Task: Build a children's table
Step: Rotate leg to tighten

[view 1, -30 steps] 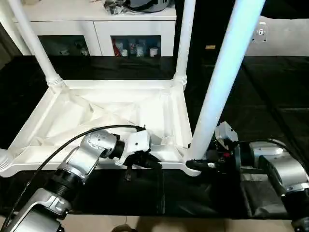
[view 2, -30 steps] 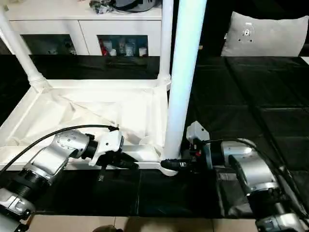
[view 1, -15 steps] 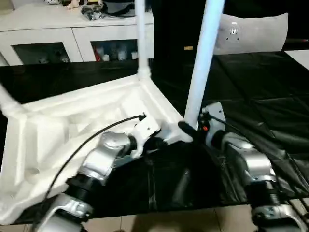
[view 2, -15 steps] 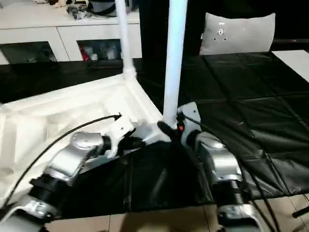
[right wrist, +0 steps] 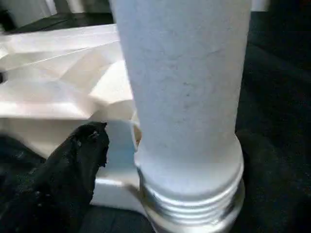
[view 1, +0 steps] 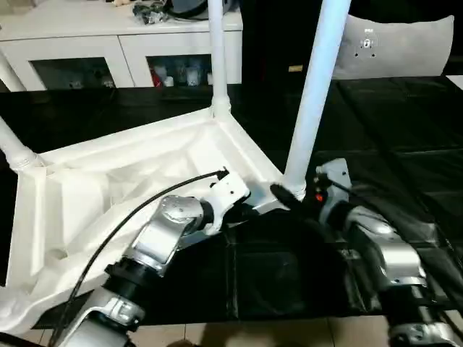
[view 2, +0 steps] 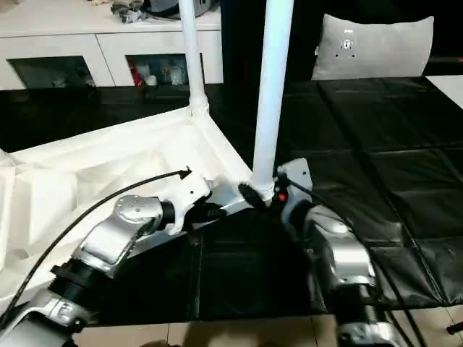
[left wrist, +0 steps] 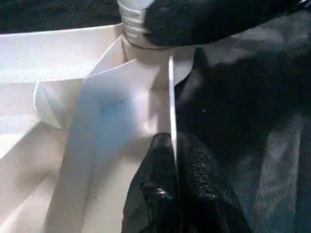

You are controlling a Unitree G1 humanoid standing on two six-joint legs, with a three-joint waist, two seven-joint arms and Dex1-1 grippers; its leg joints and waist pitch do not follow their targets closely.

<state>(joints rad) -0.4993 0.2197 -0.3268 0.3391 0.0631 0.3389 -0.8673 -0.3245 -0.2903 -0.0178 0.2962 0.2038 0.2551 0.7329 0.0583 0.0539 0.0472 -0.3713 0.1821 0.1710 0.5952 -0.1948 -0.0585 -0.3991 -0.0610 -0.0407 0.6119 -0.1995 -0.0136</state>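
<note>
The white tabletop (view 1: 108, 188) lies upside down on the black mat, ribbed underside up. Three white legs stand in its corner sockets: a far one (view 1: 216, 50), a near right one (view 1: 316, 87) and a left one (view 1: 10, 144). My left gripper (view 1: 244, 212) is shut on the thin front rim (left wrist: 171, 97) close to the near right corner, one finger (left wrist: 155, 189) on each face. My right gripper (view 1: 288, 194) is at the base of the near right leg (right wrist: 184, 87), just above its threaded collar (right wrist: 194, 206). One black finger (right wrist: 77, 160) shows beside the leg; the other is hidden behind it.
A white cabinet (view 1: 94, 43) with glass doors stands behind the tabletop, with clutter on top. A grey cushion (view 1: 398, 47) leans at the back right. Black quilted mat (view 1: 405, 123) spreads to the right. Cables run along both silver forearms.
The view has shifted. The tabletop has turned against the cabinet line: its left end now sits nearer me and the near right corner farther off. Both grippers kept their hold.
</note>
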